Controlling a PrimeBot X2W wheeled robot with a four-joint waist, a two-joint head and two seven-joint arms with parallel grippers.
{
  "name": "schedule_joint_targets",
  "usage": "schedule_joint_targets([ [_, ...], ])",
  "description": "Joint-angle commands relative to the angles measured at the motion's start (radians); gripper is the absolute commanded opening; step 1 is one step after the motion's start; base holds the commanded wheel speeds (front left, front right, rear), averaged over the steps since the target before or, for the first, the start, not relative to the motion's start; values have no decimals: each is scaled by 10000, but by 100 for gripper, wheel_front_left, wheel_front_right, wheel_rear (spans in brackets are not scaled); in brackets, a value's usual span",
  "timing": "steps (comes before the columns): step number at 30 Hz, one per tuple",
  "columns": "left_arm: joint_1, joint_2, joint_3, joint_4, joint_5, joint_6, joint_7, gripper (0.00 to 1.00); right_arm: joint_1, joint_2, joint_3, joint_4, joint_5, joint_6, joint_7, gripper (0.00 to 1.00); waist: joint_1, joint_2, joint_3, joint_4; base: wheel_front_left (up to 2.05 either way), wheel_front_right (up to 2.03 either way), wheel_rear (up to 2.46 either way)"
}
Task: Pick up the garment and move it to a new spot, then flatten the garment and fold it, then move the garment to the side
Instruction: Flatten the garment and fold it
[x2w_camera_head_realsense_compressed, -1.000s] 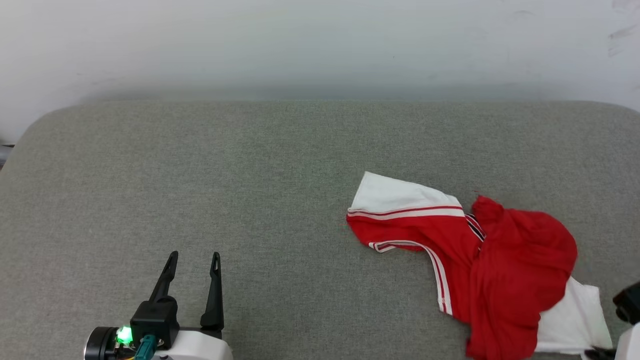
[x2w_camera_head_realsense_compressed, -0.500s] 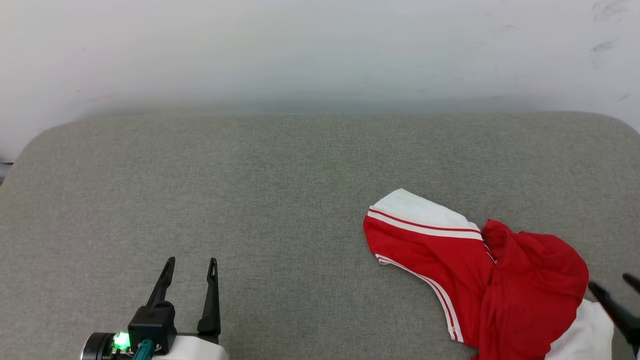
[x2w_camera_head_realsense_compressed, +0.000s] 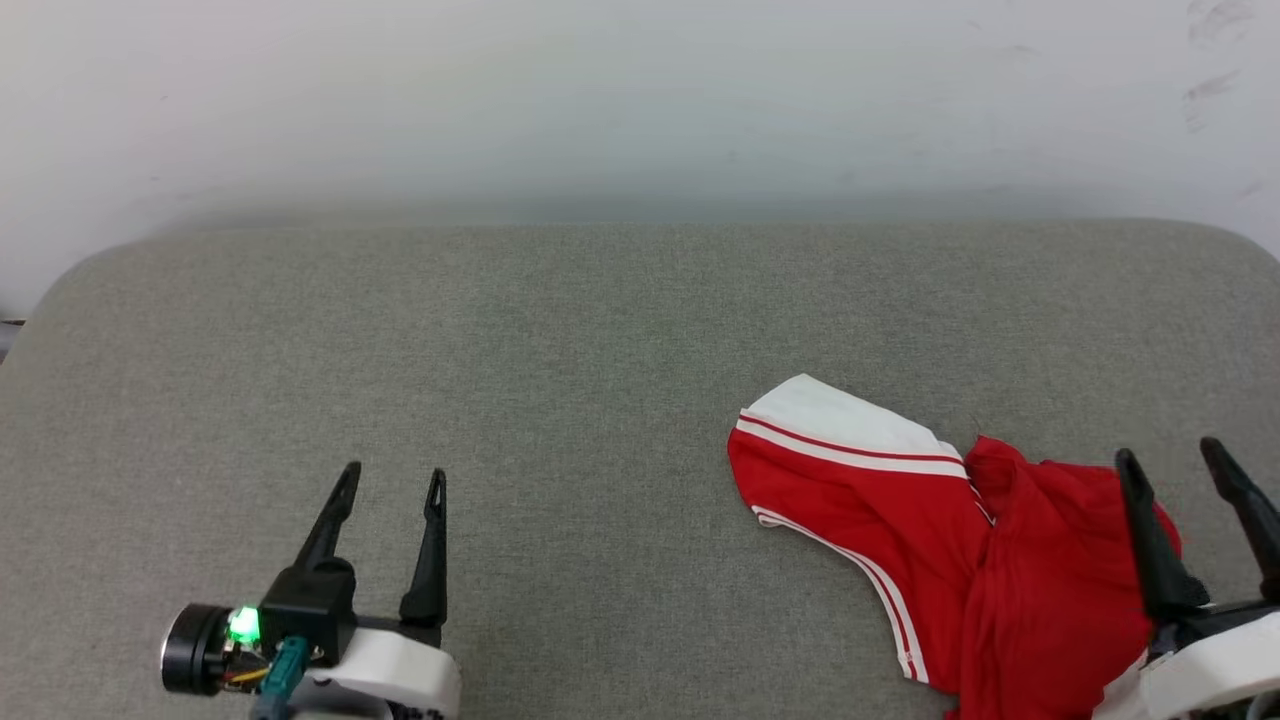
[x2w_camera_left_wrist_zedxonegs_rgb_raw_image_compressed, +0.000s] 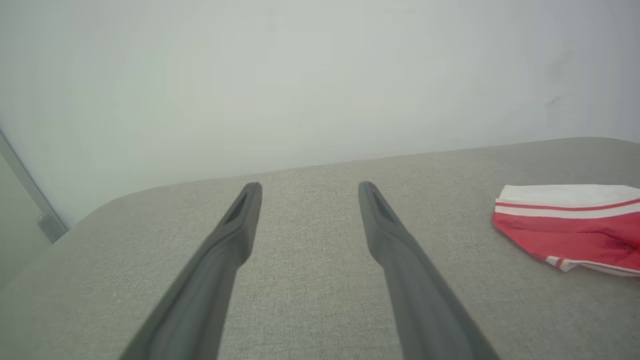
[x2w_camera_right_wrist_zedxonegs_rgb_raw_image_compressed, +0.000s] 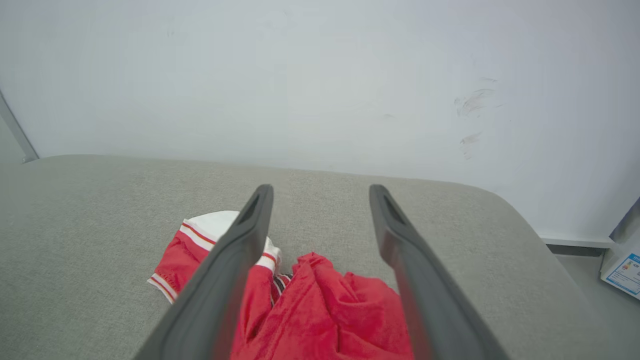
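The garment (x2w_camera_head_realsense_compressed: 940, 530), a red jersey with white sleeves and striped trim, lies crumpled at the right front of the grey cushioned surface (x2w_camera_head_realsense_compressed: 560, 340). The left wrist view catches its white-and-red sleeve end (x2w_camera_left_wrist_zedxonegs_rgb_raw_image_compressed: 570, 225) at the right edge, and it lies bunched beneath the fingers (x2w_camera_right_wrist_zedxonegs_rgb_raw_image_compressed: 320, 315) in the right wrist view. My right gripper (x2w_camera_head_realsense_compressed: 1170, 455) hovers open over the garment's right part, with nothing between its fingers. My left gripper (x2w_camera_head_realsense_compressed: 392, 480) stands open at the lower left, well apart from the garment, its fingers (x2w_camera_left_wrist_zedxonegs_rgb_raw_image_compressed: 240, 230) spread over bare fabric.
A pale wall (x2w_camera_head_realsense_compressed: 640, 100) rises behind the surface. The surface's rounded corners fall off at far left and far right. In the right wrist view a box (x2w_camera_right_wrist_zedxonegs_rgb_raw_image_compressed: 622, 270) stands on the floor beyond the right edge. Bare grey fabric spreads across the middle and left.
My right gripper has opened, let go of the garment and risen into the head view above it. The garment has settled into a lower heap. The head camera shifted slightly.
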Motion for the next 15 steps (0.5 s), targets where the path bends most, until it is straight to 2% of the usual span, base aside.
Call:
schedule_joint_targets([
  [1,-270,64,-21,-69,-59,-83,-26,100,176,301,-77,-22,-172,-11,-160,100,0,0,53,10,0,0,0],
  [4,-999,280,-121,-7,-147,-391,-26,100,321,1001,-89,51,-766,-11,-501,100,0,0,175,24,0,0,0],
  [9,-2622,925,-840,729,-431,-928,-25,100,296,1432,141,231,-1241,-11,-697,100,0,0,399,-159,0,0,0],
  [12,-3781,1491,-1775,1260,-903,-1012,421,100,32,1476,210,204,-1402,-11,-835,100,0,0,560,-411,0,0,0],
  [15,-4947,2304,-3352,1502,-2103,-1019,1389,100,-188,1497,245,164,-1522,-11,-943,100,0,0,782,-702,0,0,0],
])
